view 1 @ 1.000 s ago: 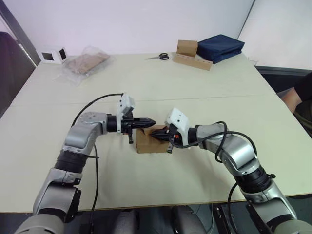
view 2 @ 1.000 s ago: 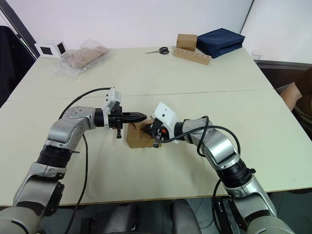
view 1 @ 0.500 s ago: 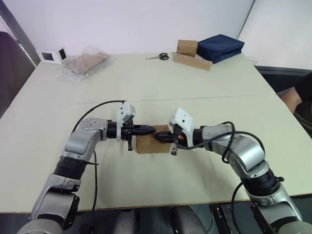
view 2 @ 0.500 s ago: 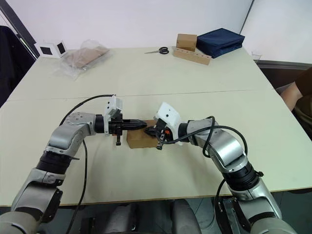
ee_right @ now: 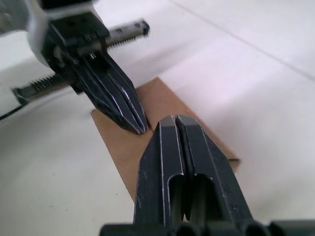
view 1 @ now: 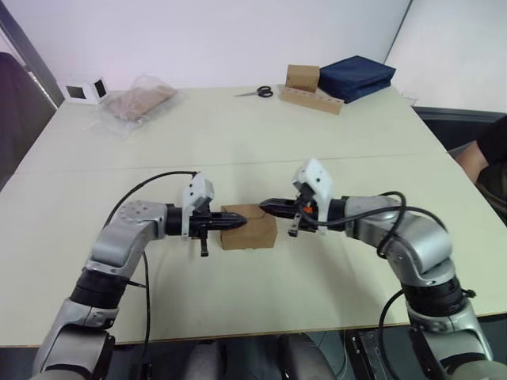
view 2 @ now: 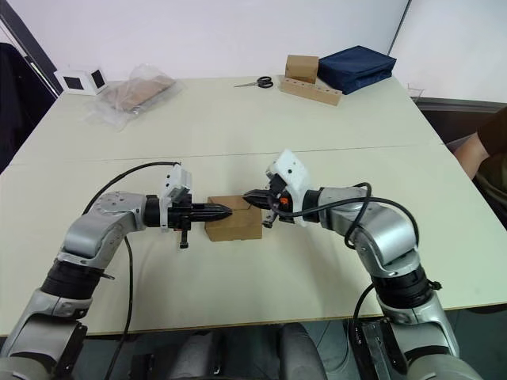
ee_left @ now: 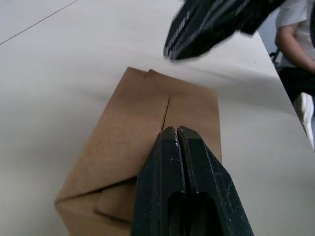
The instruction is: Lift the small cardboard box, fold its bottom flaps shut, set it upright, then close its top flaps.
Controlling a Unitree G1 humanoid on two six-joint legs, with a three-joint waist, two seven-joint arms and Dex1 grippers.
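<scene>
Small cardboard box (view 1: 249,226) plain brown, flaps folded flat; left pincer (view 1: 234,222) closed, right pincer (view 1: 268,206) closed.

Silver-grey jointed arms, black looping cables, white wrist housings, tapered black two-finger end effectors

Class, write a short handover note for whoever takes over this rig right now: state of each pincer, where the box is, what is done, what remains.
Left pincer: shut, empty, tip over the left end of the small plain brown cardboard box.
Right pincer: shut, empty, tip above the box's right end.
Box: resting on the cream table, near the front middle, neither pincer gripping it.
Done: the flaps facing up lie flat, meeting at a centre seam.
Left: I cannot tell which end this is, nor see the underside. Check the flaps are shut at both ends and the box stands upright.
</scene>
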